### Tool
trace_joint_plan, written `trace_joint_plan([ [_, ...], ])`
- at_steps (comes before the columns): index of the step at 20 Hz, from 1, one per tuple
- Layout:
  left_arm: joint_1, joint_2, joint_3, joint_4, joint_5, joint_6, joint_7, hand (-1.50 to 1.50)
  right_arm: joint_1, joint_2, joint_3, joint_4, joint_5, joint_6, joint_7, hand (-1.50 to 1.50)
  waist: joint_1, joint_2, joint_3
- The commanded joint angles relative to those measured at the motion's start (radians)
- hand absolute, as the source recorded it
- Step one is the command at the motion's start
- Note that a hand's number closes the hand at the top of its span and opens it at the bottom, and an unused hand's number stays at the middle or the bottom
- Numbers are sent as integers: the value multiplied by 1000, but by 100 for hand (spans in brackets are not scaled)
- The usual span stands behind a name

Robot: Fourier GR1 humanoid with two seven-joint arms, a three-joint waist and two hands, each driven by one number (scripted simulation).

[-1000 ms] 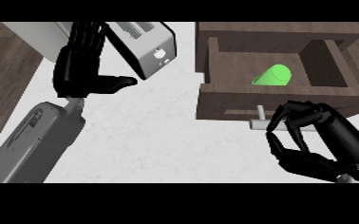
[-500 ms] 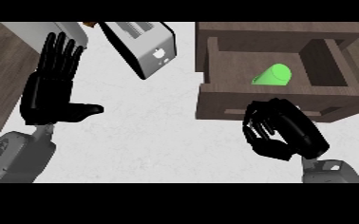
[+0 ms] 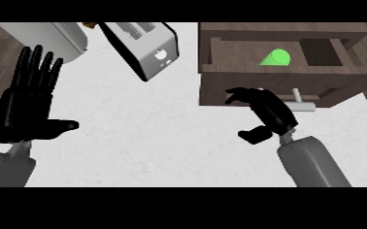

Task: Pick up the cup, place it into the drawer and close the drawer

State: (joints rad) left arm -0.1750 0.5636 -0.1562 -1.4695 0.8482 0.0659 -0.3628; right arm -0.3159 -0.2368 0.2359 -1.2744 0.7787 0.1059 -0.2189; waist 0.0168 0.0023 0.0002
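A bright green cup [image 3: 275, 58] lies on its side inside the open wooden drawer [image 3: 222, 85] at the upper right. The drawer's grey handle [image 3: 302, 103] sticks out from its front panel. My right hand [image 3: 267, 110] hovers at the drawer's front, just left of the handle, fingers curled and holding nothing. Over at the left edge my left hand [image 3: 28, 102] rests open with its fingers pointing up and its thumb out to the right.
A silver toaster [image 3: 143, 46] stands tilted at the top centre, left of the drawer. A grey appliance [image 3: 54, 36] sits at the top left corner. White counter top [image 3: 158, 136] spreads between the two hands.
My right hand has moved up and left to the drawer's front panel, its forearm now showing below. The left hand has stayed open and moved down and left to the left edge.
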Motion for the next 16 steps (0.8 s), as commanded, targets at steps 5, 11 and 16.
trace_joint_plan([
  [5, 63, 4, 114, 53, -19, -140, -10, -150, -205, 27, -94, 386, 34, -52, -125, -150, -3, 1, 0],
  [11, 113, -20, 110, -48, -33, -126, 36, -150, -375, 15, -185, 679, 15, -82, -237, -150, 9, 3, 1],
  [16, 81, -51, 112, 19, -44, -181, 14, -150, -551, -1, -252, 910, 3, -89, -300, -150, 27, 13, 1],
])
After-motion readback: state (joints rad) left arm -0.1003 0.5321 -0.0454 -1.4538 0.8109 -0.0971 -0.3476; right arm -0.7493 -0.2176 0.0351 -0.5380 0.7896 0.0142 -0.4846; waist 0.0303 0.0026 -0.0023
